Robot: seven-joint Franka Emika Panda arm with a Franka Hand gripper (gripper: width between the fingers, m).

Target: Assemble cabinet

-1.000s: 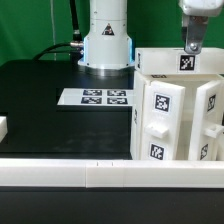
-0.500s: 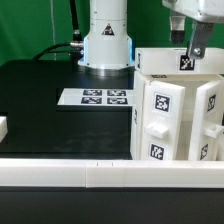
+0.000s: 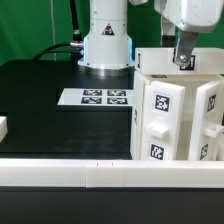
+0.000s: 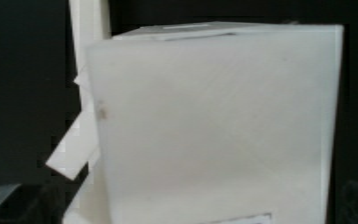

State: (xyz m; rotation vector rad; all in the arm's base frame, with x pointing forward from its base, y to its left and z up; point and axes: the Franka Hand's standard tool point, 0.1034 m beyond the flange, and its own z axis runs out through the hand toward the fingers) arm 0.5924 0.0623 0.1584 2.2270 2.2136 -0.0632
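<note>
The cabinet (image 3: 176, 112) is a large white boxy body with tagged white blocks on its front, standing at the exterior view's right. My gripper (image 3: 184, 58) hangs right over its top face and partly hides the tag on its upper front. In the wrist view the cabinet's plain white top (image 4: 211, 120) fills a little over half the picture. My gripper (image 4: 185, 216) looks open: dark fingers (image 4: 12, 203) show only at the two lower corners, one on each side of the white body. I cannot tell whether they touch it.
The marker board (image 3: 97, 97) lies flat on the black table in front of the robot base (image 3: 107, 40). A small white piece (image 3: 3, 127) sits at the exterior view's left edge. A white rail (image 3: 90, 176) runs along the front.
My gripper has moved toward the exterior view's left and come down over the cabinet's top, partly covering the top tag. The cabinet has not moved.
</note>
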